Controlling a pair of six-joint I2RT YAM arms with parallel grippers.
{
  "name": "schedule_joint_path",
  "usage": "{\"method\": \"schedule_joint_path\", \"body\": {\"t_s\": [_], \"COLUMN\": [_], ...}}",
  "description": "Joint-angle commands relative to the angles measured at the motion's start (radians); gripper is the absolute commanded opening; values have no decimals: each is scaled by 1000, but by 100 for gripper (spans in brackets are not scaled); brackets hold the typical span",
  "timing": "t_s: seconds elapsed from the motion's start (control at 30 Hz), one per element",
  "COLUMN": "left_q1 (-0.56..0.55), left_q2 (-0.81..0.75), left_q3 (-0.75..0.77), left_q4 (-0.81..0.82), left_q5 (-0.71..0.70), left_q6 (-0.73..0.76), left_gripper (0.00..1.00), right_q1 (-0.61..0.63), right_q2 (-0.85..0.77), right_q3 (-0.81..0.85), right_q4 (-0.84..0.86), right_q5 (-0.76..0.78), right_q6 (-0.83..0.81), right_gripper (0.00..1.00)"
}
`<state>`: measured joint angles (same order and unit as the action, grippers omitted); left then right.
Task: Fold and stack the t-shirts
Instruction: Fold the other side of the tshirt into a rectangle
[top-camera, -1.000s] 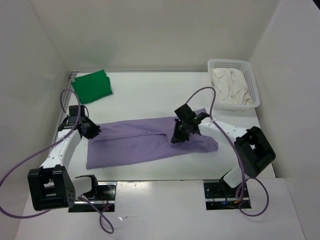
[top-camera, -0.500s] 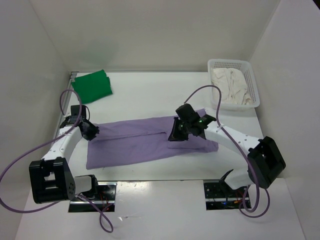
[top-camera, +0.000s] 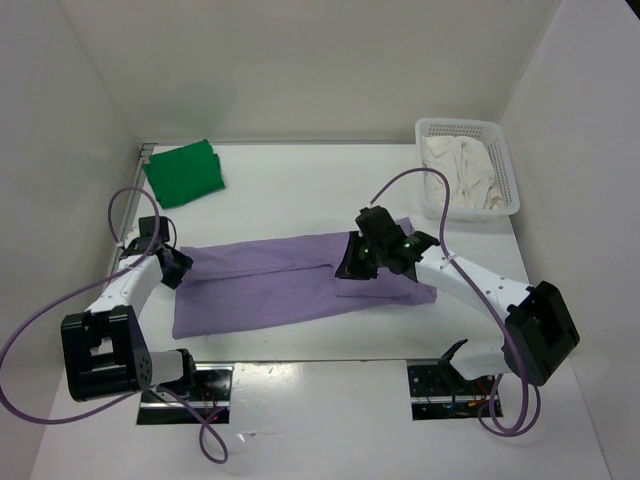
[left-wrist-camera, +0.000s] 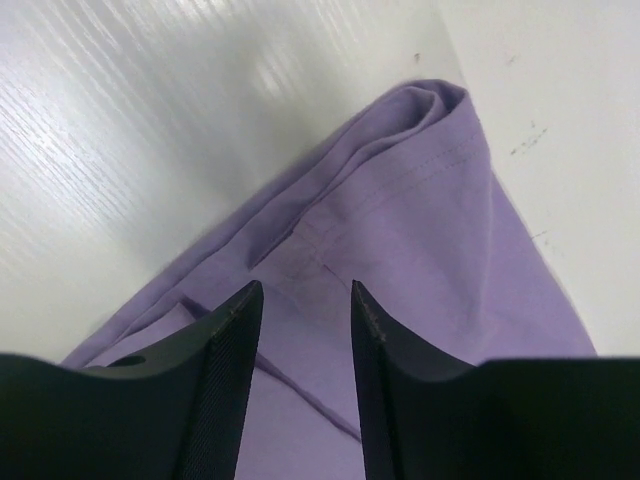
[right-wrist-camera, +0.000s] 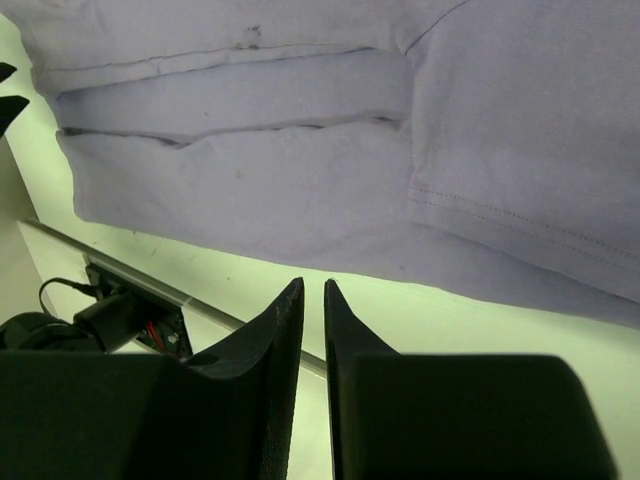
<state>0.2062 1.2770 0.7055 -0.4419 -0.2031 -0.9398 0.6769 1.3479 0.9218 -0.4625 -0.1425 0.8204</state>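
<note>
The pale purple t-shirt (top-camera: 290, 282) lies spread as a long band across the table's middle, with folds along its length. My left gripper (top-camera: 172, 265) hovers at its left end, open, with only purple t-shirt (left-wrist-camera: 420, 200) showing under the gap between its fingertips (left-wrist-camera: 305, 285). Over the shirt's right half my right gripper (top-camera: 352, 268) stands open by a narrow gap, holding nothing. In the right wrist view its tips (right-wrist-camera: 313, 282) point past the near hem of the purple t-shirt (right-wrist-camera: 350, 150). A folded green t-shirt (top-camera: 183, 172) rests at the back left. The cream t-shirt (top-camera: 460, 172) sits in the basket.
The white perforated basket (top-camera: 467, 127) stands at the back right corner. White walls close in the table on the left, back and right. Both arm bases and their purple cables (top-camera: 405, 185) occupy the near edge.
My left gripper has opened wider and drawn back slightly left at the shirt's end. My right gripper's jaws have parted a little, and that arm's elbow swung right.
</note>
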Motion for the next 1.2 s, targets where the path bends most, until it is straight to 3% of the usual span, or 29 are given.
{"method": "schedule_joint_path", "body": {"t_s": [0.0, 0.2, 0.4, 0.6, 0.73, 1.0, 1.07, 1.1, 1.17], "left_q1": [10, 10, 10, 1, -20, -21, -21, -21, -21], "left_q2": [31, 96, 55, -41, -30, 36, 47, 47, 36], "left_q3": [-24, -11, 18, 126, 149, 200, 190, 181, 181], "left_q4": [48, 66, 28, -156, -268, -333, -333, -322, -322], "left_q5": [-1, 27, 8, -45, -142, -150, -139, -125, -136], "left_q6": [-24, -24, -24, 45, 68, 39, 39, 39, 27], "left_gripper": [48, 43, 9, 0, 0, 0, 7, 22, 29], "right_q1": [6, 6, 6, 6, 6, 6, -4, -13, -13], "right_q2": [-44, -44, -44, -24, -3, 7, 7, 7, 7], "right_q3": [-9, 0, 0, -20, -20, -20, -20, -20, -9], "right_q4": [33, 33, 33, 42, 51, 70, 70, 70, 70], "right_q5": [12, 12, 21, 21, 30, 40, 40, 40, 50], "right_q6": [-12, -21, -21, -21, -21, -21, -21, -30, -30], "right_gripper": [19, 19, 20, 20, 22, 29, 31, 32, 32]}}
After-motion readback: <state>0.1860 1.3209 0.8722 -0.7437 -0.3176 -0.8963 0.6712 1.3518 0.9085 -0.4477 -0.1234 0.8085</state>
